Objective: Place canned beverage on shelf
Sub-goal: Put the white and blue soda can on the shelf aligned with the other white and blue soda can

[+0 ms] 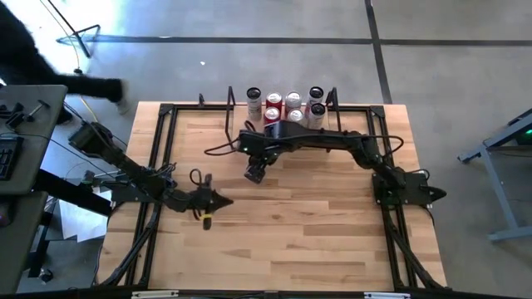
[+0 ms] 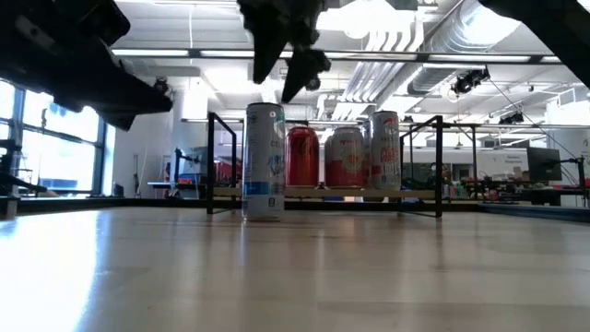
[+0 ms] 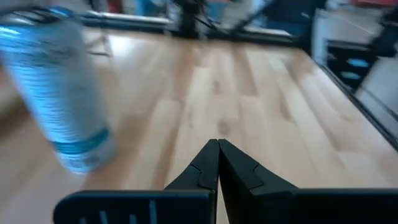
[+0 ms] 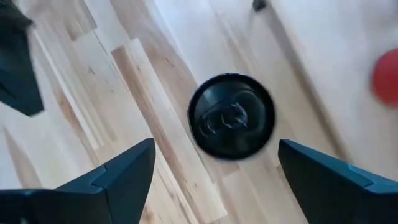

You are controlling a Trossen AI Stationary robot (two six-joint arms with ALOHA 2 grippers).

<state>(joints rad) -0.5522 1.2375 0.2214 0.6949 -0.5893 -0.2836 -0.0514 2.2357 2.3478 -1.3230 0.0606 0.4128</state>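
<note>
The task is incomplete: the can point(image 2: 265, 161) stands upright on the table point(image 1: 316, 224), just in front of the shelf point(image 2: 323, 193) holding several cans, while the right end effector point(image 2: 288, 65) hovers above it, fully open and empty, and the left end effector point(image 1: 218, 199) waits closed near left.

An industrial robotics lab or workshop is indicated. Exposed silver ventilation ducts point(image 2: 433, 41) and strip lights are seen under a high ceiling, large windows point(image 2: 55, 148) at one side, and workbenches behind. A bare concrete floor point(image 1: 249, 50) surrounds the black-railed wooden table point(image 1: 283, 224).
</note>
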